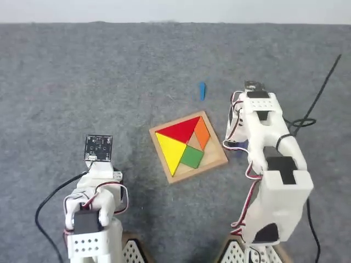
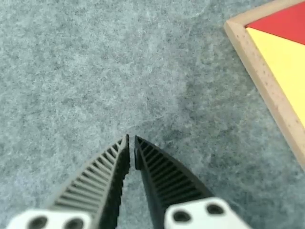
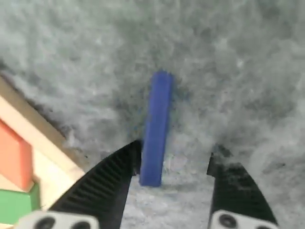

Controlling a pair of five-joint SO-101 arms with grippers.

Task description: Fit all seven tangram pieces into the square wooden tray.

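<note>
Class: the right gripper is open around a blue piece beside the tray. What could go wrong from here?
1. The blue piece stands on edge, off-centre, close to one finger of the right gripper; closing may tip it.
2. The tray rim is close; that finger might nudge it out of place.

High cam is looking steeply down over the counter (image 1: pixel 66 66) from well off, taking in the whole tray (image 1: pixel 219 161). Left wrist cam is sitting close above its claw (image 2: pixel 131 139), facing down past it at the felt and sharing one tray edge w/ the high cam. Right wrist cam is hanging v. near the counter, looking past its claw (image 3: pixel 176 152), sharing another tray corner.
</note>
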